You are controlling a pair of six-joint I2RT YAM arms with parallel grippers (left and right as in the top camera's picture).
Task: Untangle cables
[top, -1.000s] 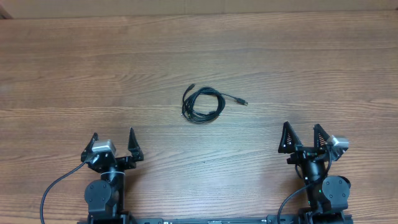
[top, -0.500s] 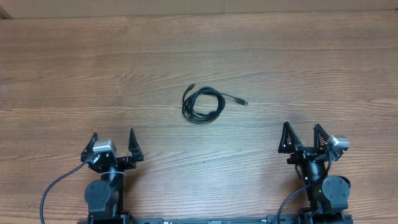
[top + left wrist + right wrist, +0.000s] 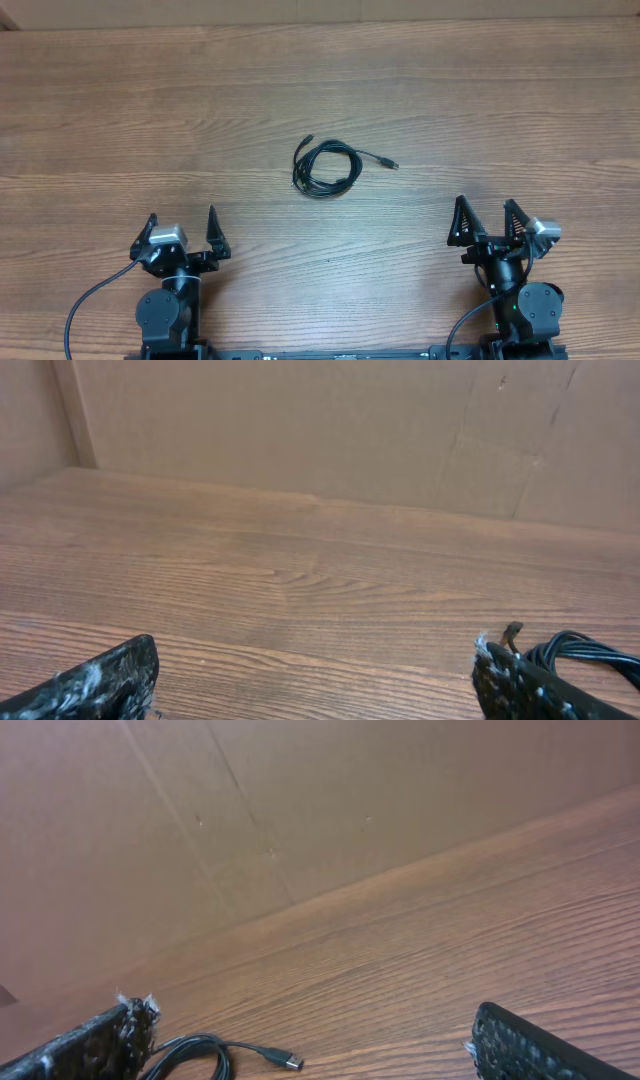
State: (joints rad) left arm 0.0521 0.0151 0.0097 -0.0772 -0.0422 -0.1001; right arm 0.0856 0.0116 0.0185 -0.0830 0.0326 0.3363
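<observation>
Cables (image 3: 327,167) on wooden table (image 3: 500,100) — cardboard wall (image 3: 300,420)

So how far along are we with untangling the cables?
Nothing looks done: the cables lie in one coiled bundle on the table, a plug end sticking out. Nothing is in hand: left gripper and right gripper are open, empty, apart from the bundle. Left: the whole job, grasping and pulling the cords apart.

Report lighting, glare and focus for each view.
Overhead: even, soft light, a pale sheen on the table's lower middle, faint shadows; the cables are small but crisp. Left wrist: table sharp, the gripper's fingers close and slightly soft, cables cropped at the right edge. Right wrist: tilted framing, plug legible, no glare.
</observation>
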